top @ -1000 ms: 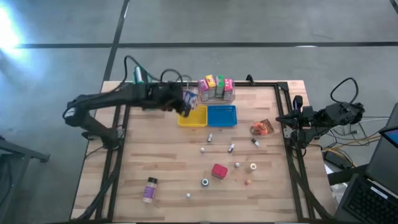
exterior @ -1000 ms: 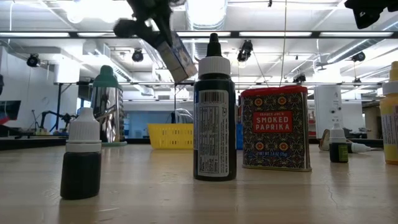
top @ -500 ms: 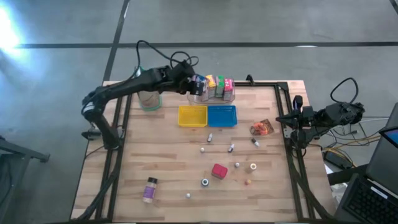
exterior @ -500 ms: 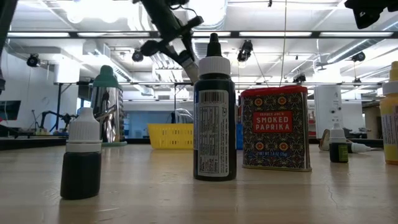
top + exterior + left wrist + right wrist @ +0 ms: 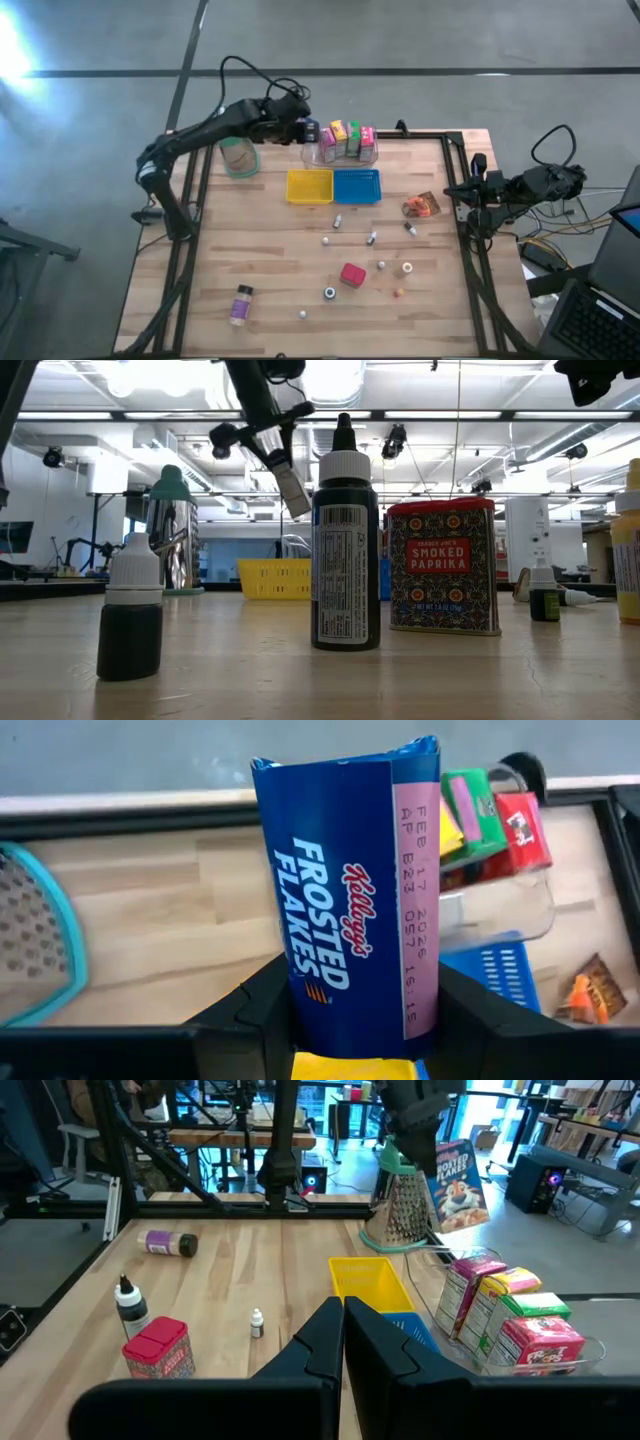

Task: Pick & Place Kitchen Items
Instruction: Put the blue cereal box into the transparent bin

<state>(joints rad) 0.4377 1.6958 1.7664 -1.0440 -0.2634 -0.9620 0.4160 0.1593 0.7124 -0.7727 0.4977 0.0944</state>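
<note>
Left gripper point(image 5: 350, 1020) clamps the blue Frosted Flakes carton point(image 5: 350, 890) by its upper end, airborne at the desk's far edge, just beside the clear bin point(image 5: 345, 155). The bin already holds 4 cartons upright in a row, so this one is probably lined up for the free end slot. Right gripper point(image 5: 343, 1342) sits pinched together, empty, parked off the desk's right edge.

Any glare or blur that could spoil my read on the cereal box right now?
High view: bright glare only on the floor at far left, the cereal box tiny. Low view: ceiling lights blaze behind the left gripper. Left wrist view: box print crisp, the fingers soft.
</note>
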